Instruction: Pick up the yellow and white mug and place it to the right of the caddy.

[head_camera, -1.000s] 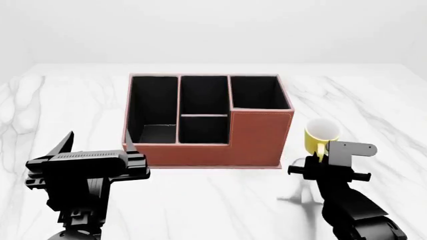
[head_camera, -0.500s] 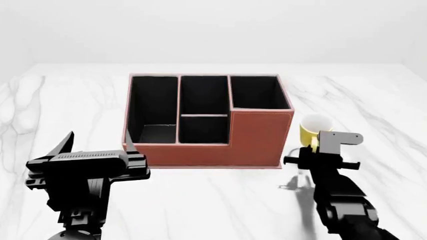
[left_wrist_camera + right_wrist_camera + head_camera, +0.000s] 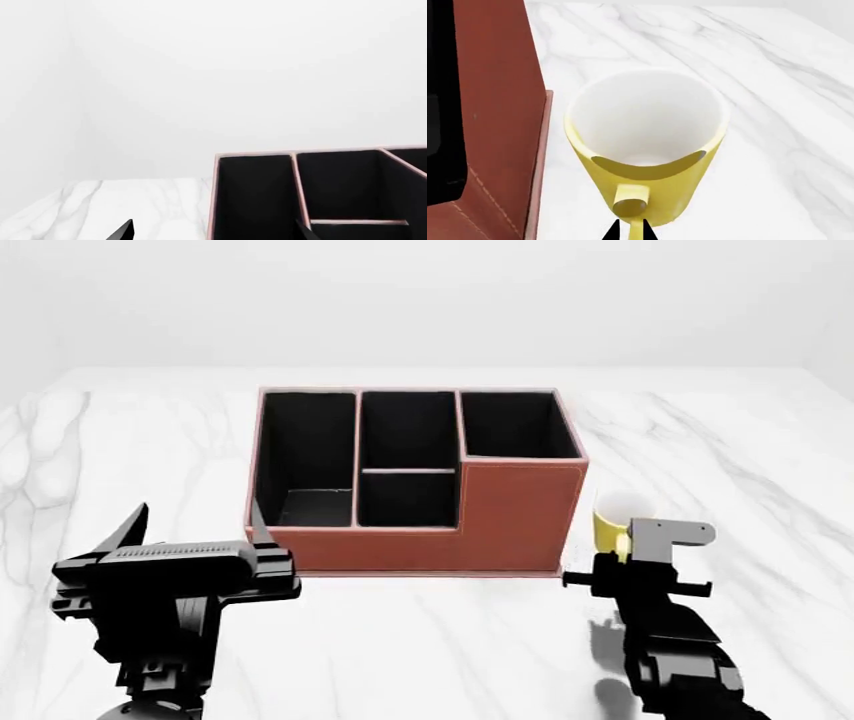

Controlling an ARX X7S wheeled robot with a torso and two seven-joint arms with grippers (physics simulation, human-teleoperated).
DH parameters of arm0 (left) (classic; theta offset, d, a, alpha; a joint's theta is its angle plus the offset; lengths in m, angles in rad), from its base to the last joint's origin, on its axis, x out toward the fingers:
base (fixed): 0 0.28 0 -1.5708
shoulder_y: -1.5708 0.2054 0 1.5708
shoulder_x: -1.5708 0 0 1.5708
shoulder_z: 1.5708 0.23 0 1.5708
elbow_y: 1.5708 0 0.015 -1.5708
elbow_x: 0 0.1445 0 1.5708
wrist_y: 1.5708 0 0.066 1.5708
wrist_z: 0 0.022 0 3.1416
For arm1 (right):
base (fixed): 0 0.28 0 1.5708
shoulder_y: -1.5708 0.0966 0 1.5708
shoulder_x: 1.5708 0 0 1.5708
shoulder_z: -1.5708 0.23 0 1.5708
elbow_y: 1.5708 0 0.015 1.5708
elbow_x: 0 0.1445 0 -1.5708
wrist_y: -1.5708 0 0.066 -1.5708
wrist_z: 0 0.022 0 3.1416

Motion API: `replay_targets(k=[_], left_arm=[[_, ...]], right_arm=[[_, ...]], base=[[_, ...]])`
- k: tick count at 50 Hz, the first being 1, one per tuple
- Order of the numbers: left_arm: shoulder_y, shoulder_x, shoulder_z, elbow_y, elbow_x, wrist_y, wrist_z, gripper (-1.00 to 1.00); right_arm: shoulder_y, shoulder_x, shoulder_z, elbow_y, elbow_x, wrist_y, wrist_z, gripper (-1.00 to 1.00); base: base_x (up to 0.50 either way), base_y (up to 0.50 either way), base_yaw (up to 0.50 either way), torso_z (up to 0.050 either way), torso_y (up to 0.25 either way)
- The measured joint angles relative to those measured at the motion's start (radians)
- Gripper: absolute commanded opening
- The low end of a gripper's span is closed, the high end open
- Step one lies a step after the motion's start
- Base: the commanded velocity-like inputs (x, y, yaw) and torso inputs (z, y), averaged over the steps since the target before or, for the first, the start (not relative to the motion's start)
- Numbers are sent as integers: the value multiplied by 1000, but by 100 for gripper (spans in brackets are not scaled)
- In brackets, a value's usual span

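On white marble table (image 3: 427,640), plain walls

The caddy (image 3: 507,515) is reddish-brown on its outer walls with pale pinkish trim along every edge and divider, and its compartments are black inside. The yellow and white mug (image 3: 647,145) is bright yellow outside, handle included, and plain white inside. The table (image 3: 747,450) is white marble with faint grey veins, the wall behind is a flat off-white, and both grippers, left (image 3: 194,540) and right (image 3: 638,562), are black, the right one carrying a light grey bracket.
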State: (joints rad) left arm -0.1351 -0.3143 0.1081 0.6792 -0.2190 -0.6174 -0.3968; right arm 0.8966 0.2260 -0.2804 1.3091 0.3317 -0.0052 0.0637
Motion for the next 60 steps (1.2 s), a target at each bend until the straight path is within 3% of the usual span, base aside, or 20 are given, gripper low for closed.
replay_targets(k=[18, 39, 40, 60], left_arm=[[-2, -5, 3, 4, -7, -1, -6, 100], [0, -11, 5, 5, -13, 1, -12, 100], [0, -11, 5, 5, -13, 2, -13, 100], [4, -16, 6, 8, -20, 5, -19, 100]], right_arm=[[-13, -21, 201, 0, -194, 38, -39, -100], [-13, -29, 299, -8, -286, 74, -54, -100], [-13, -29, 301, -8, -288, 75, -54, 100], [-10, -35, 320, -2, -319, 67, -65, 100]], base=[[0, 0, 0, 0, 1], [0, 0, 0, 0, 0], [0, 0, 0, 0, 0], [0, 0, 0, 0, 0]])
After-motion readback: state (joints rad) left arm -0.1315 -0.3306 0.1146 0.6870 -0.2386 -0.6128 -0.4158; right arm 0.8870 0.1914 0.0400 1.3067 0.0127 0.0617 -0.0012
